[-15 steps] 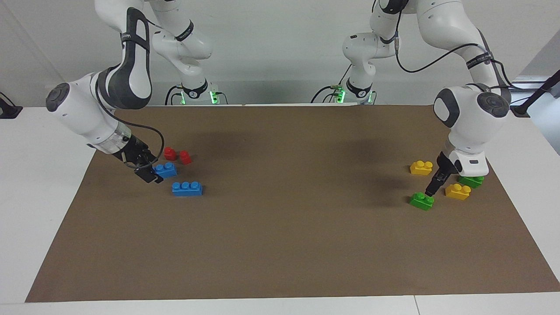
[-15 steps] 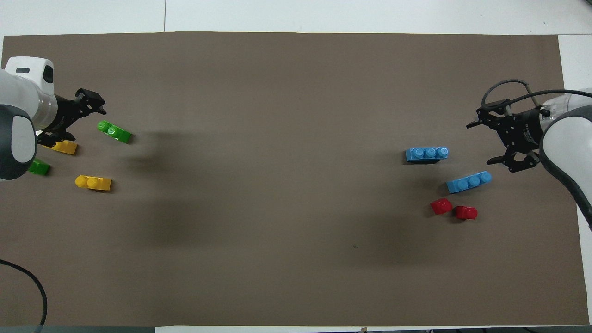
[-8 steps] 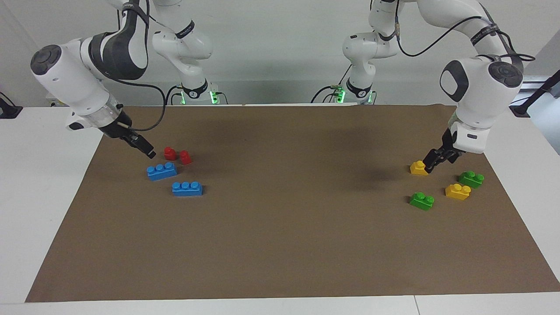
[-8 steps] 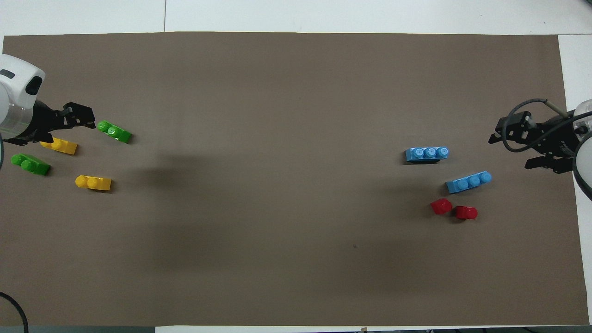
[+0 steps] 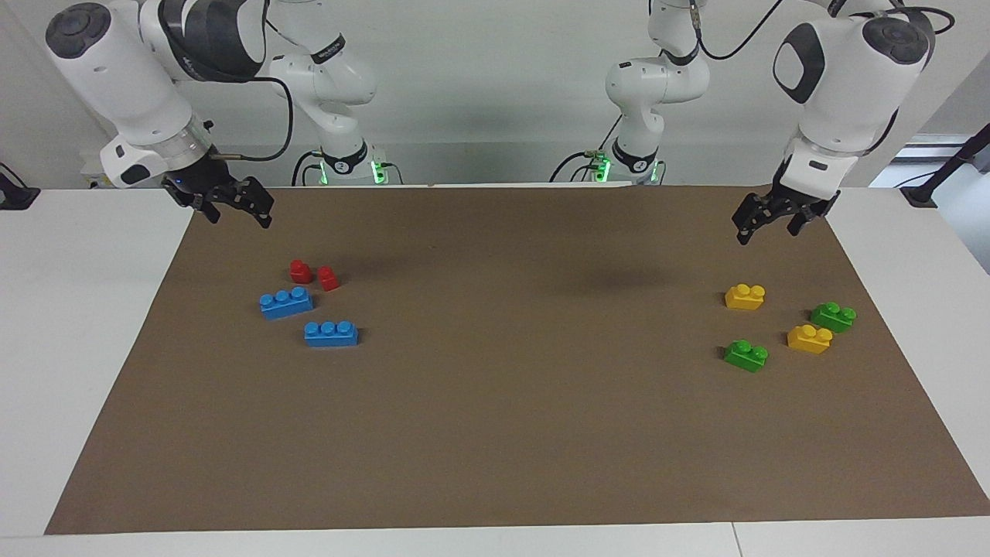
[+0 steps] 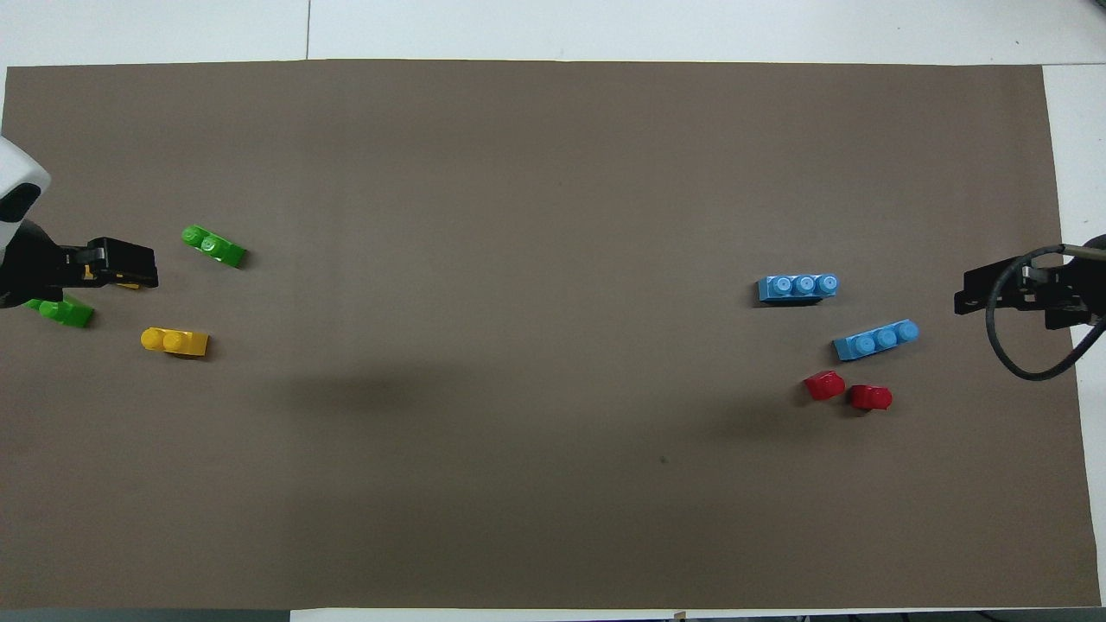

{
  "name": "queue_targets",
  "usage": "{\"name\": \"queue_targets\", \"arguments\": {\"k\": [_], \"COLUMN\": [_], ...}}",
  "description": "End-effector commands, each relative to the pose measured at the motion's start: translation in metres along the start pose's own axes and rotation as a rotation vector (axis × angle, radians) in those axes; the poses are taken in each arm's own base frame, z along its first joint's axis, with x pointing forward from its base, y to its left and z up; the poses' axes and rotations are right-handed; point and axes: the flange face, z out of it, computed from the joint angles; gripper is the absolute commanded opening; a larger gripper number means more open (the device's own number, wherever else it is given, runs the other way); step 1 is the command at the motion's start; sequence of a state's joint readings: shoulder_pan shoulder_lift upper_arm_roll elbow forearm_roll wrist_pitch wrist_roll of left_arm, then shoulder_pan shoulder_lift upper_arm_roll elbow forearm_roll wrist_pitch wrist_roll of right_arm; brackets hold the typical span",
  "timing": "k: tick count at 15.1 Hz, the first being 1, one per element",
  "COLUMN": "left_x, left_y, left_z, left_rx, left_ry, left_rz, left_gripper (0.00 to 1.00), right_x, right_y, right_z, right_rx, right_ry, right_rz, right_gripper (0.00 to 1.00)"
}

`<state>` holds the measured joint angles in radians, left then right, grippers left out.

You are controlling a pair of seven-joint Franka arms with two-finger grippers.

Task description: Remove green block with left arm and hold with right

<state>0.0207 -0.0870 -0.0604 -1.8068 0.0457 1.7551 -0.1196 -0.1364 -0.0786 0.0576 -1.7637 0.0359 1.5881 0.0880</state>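
While both open, empty: left hand, right hand, no legible writing.

Lime-green block, brown mat

Bricks clustered at both mat ends

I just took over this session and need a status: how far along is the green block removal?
Done: the green block lies loose on the brown mat, joined to nothing, one yellow brick beside it and another nearer the robots.

In hand: nothing. The left gripper and right gripper are both raised, open and empty.

Left: nothing visible, unless the block should end up held.
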Motion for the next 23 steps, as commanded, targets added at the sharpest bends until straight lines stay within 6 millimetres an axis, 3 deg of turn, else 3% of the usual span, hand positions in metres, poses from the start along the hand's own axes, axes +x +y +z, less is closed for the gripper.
{"name": "queue_targets", "arguments": {"k": [1, 3, 5, 23], "left_x": [-0.01, -0.012, -0.015, -0.02], "left_y": [0.003, 0.002, 0.001, 0.009], "left_z": [-0.022, -0.046, -0.054, -0.054], "left_rx": [-0.032, -0.059, -0.08, -0.124], "left_ry": [-0.002, -0.02, -0.044, -0.08], "left_rz": [0.016, 0.02, 0.076, 0.118], "left_gripper": [1.0, 1.0, 1.0, 1.0], "right_x": [0.009, 0.011, 0.011, 0.022], "right_y": [-0.004, -0.004, -0.004, -0.002], "right_z": [-0.025, -0.027, -0.028, -0.031], "right_rx": [-0.031, -0.031, -0.032, -0.055], "right_ry": [-0.02, -0.027, -0.023, 0.049], "right_rz": [-0.036, -0.037, -0.037, -0.051], "right_gripper": [1.0, 1.0, 1.0, 1.0]}}
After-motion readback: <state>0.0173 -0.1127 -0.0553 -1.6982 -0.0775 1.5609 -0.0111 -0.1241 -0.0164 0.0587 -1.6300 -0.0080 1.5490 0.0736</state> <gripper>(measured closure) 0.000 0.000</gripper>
